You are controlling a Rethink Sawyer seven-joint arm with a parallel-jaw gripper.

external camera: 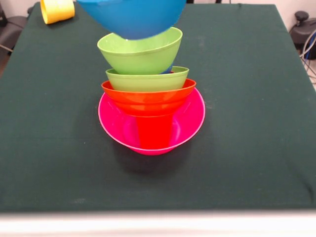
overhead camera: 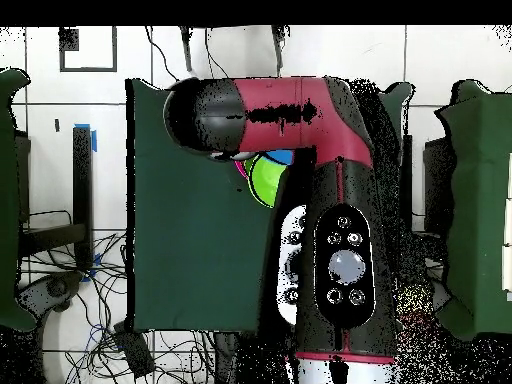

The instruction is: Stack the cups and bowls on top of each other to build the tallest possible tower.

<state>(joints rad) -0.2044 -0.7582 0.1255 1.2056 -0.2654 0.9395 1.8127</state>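
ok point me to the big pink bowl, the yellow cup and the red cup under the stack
large pink plastic bowl (external camera: 112, 129): front view, left inner wall.
yellow plastic cup (external camera: 57, 10): front view, its side, lying at the table's far left corner.
red plastic cup (external camera: 154, 133): front view, its side, inside the pink bowl.

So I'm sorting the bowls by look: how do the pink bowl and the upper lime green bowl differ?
The pink bowl is the widest and sits on the table as the base; the upper lime green bowl is narrower and rides high in the tower, under the blue bowl. The pink bowl holds a red cup; what the green one holds is hidden. Both are glossy, round, upright.
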